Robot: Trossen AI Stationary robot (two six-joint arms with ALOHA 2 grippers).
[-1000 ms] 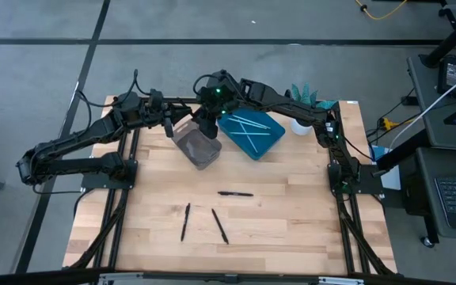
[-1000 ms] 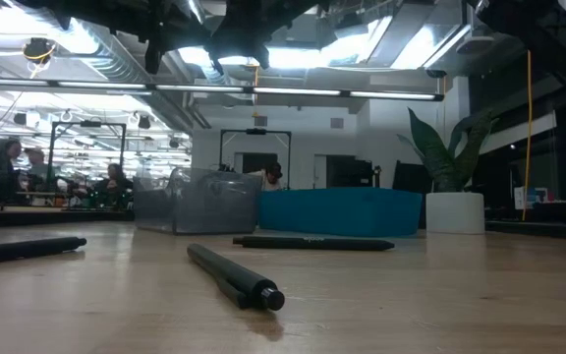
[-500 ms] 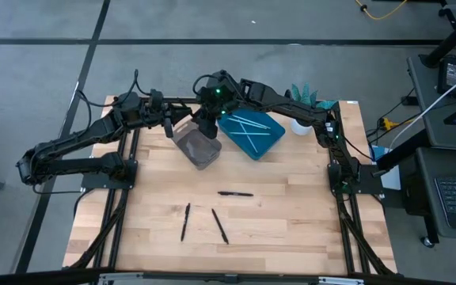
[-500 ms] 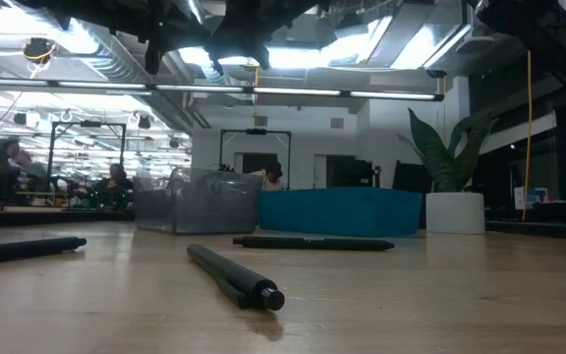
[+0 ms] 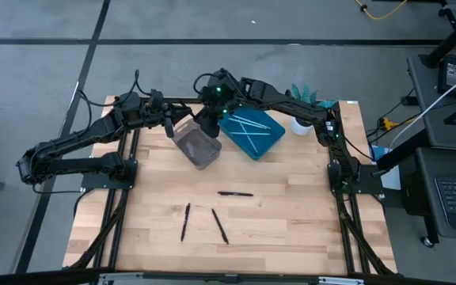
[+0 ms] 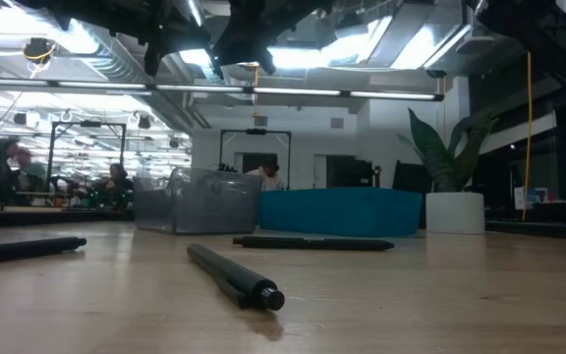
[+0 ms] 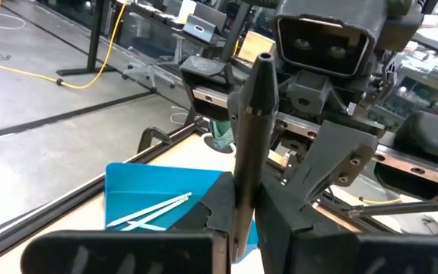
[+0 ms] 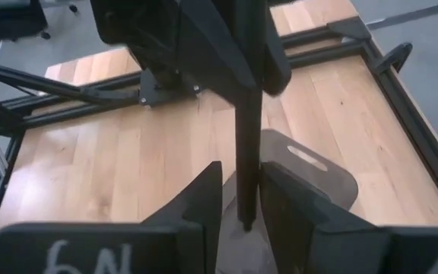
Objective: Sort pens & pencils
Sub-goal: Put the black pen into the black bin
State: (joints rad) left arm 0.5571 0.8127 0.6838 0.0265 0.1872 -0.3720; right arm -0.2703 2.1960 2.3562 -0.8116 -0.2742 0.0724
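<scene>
We see the pens & pencils as thin straight sticks in 2 colours. 3 black sticks lie loose on the wooden table [image 5: 291, 206]: one [image 5: 235, 193] near the middle, one [image 5: 185, 221] toward the front left and one [image 5: 219, 226] just right of it, all well apart from both arms. In the low view the nearest black stick [image 6: 234, 276] looks matte and round, with a blunt rounded end. Light blue sticks [image 5: 248, 127] lie crossed inside the blue tray [image 5: 271, 141], a rounded-corner rectangle with a smooth, plastic-looking surface.

A 4th black stick [image 8: 246, 129] is held between the 2 arms above the grey bin [image 5: 199, 147], a translucent box with rounded edges standing just left of the tray. The right gripper [image 8: 239, 199] has its fingers part open around the lower part of this stick, whose tip shows just below them over the bin. The left gripper [image 7: 243, 221] has its fingers closed on the other end of the same stick [image 7: 251, 133], which stands up between them with a tapered tip.

In the high view both grippers meet at the back of the table, above the bin. The table is pale butcher-block wood with visible plank seams.
</scene>
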